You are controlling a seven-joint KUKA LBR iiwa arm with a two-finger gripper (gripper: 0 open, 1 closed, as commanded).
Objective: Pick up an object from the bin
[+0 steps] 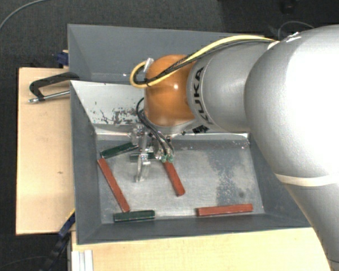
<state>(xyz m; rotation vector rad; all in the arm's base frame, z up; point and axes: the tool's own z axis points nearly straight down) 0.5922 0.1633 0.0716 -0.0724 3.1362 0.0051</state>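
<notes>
The pincer [142, 161] hangs low over the floor of the bin [85, 179], carried on the arm [243, 89] below its orange cover [166, 97]. From this angle I cannot tell whether it is open or closed, and nothing is visibly in its grip. It sits between two things. A dark green stick [117, 149] lies flat just to its left in the view, with its near end touching or almost touching the pincer. A short red stick [174, 179] starts just beside the pincer on the other side and slants away toward the front wall. Either could be the thing to pick, but the placement points rather to another dark green stick between them, which the pincer is over and partly hides. A long red stick [113, 185] lies further out on the green stick's side, also slanting toward the front wall. A third green stick [134, 215] and a red bar [224, 210] rest well away, both along the foot of the front wall, probably where they slid down its slope. The floor is flat, scuffed grey metal, and all six things lie flat on it, some touching or nearly touching but unstacked. The pincer therefore has free room all round, with only the three nearest sticks close enough to be nudged.
</notes>
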